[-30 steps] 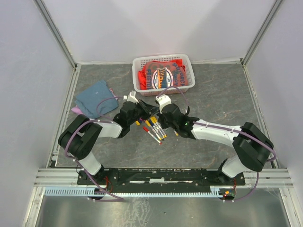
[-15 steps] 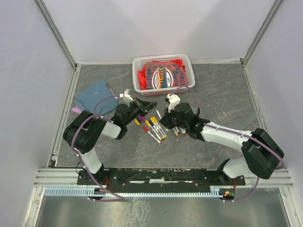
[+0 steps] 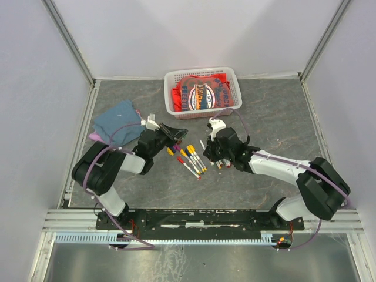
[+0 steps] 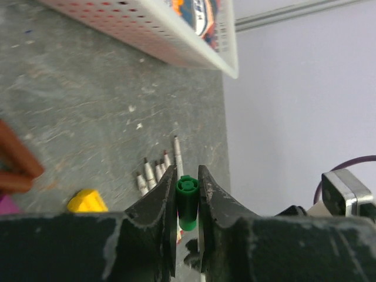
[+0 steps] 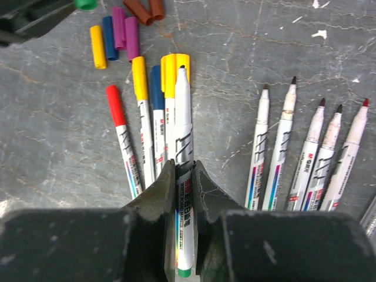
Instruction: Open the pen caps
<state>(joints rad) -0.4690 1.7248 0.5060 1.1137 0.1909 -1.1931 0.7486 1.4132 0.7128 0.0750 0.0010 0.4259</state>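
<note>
My left gripper [image 4: 187, 175] is shut on a green pen cap [image 4: 187, 200], which stands clear of the table. In the right wrist view my right gripper [image 5: 183, 167] is shut on an uncapped pen [image 5: 183, 111] with a white barrel and dark tip. Below it lie capped pens with red [image 5: 117, 106], yellow [image 5: 140, 79] and blue [image 5: 155, 82] caps. Several loose pen caps [image 5: 120, 32] lie at the upper left. Several uncapped pens [image 5: 305, 150] lie side by side on the right. From above, the left gripper [image 3: 174, 132] and right gripper [image 3: 205, 150] flank the pens [image 3: 192, 160].
A white basket [image 3: 171, 79] holding red cloth stands at the back of the table; its corner shows in the left wrist view [image 4: 226, 56]. A blue cloth [image 3: 120, 122] lies at the left. Grey walls close in the table on three sides.
The two grippers, close together a second ago, have drawn apart. The left one went left with the green cap; the right one went right with the uncapped pen.
</note>
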